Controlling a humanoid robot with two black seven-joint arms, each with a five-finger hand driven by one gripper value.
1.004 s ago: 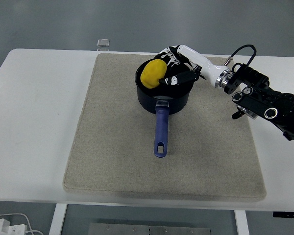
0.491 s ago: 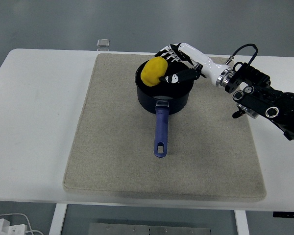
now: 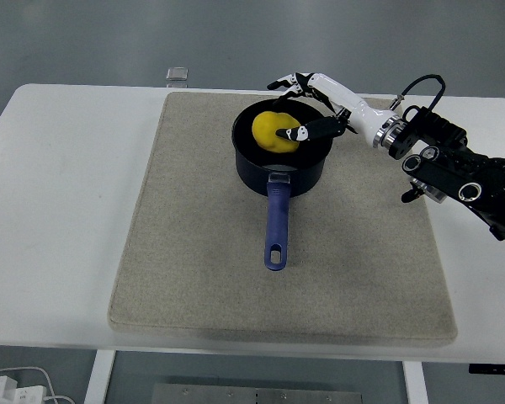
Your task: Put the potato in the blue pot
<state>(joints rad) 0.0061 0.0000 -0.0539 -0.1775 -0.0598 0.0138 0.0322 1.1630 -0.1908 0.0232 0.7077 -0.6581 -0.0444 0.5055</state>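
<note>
a white table against a grey floor carries a beige mat, and on the mat's far half stands the blue pot, its long handle pointing toward the near edge. the yellow potato lies inside the pot, toward its left and far side, below the rim line. the right hand, white with black fingertips, reaches in from the right over the pot's far right rim. its fingers are spread apart above and behind the potato, gripping nothing, while the thumb tip sits at the potato's right flank, touching it or just beside it; the view does not settle which. a small grey block rests at the table's far edge, well apart from the pot.
</note>
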